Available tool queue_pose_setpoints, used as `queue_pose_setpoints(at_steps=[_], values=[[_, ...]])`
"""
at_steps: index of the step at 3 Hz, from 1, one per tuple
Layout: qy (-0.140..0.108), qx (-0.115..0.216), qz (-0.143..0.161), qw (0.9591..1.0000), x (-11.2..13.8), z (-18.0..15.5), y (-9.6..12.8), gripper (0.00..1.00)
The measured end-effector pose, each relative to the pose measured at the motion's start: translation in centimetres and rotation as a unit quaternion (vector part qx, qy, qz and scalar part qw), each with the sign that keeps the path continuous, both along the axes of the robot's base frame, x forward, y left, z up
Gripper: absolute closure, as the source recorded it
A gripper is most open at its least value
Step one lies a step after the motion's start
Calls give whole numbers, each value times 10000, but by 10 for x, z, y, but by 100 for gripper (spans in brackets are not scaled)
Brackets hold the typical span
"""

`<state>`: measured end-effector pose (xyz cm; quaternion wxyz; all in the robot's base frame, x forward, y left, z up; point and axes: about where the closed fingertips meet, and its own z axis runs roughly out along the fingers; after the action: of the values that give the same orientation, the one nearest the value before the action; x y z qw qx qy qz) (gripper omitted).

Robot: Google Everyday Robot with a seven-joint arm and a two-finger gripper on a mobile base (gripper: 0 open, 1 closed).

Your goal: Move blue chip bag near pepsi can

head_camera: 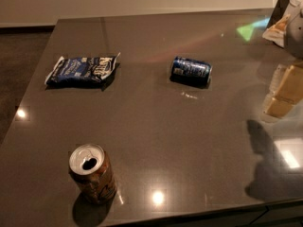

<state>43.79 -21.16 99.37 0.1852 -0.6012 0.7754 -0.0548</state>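
The blue chip bag (82, 70) lies flat on the dark table (156, 126) at the back left, dark blue with white lettering and white crimped ends. The pepsi can (191, 70) lies on its side right of the table's middle, well apart from the bag. My gripper is partly in view. Its grey rounded part (297, 30) and tan fingers show at the right edge, and an arm-like shadow (270, 160) falls on the table's front right.
An orange-brown can (92, 173) with an opened silver top stands upright at the front left. The tan shapes at the right are my gripper's fingers, above the table. The table's edges run along the left and the front.
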Motion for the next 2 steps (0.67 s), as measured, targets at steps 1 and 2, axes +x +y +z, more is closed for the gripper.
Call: queue_pose_setpoints(at_steps=[1, 2], values=[[-1, 0, 0, 10000, 0, 0, 0, 0], [19, 145, 164, 9998, 12, 2, 14, 0]])
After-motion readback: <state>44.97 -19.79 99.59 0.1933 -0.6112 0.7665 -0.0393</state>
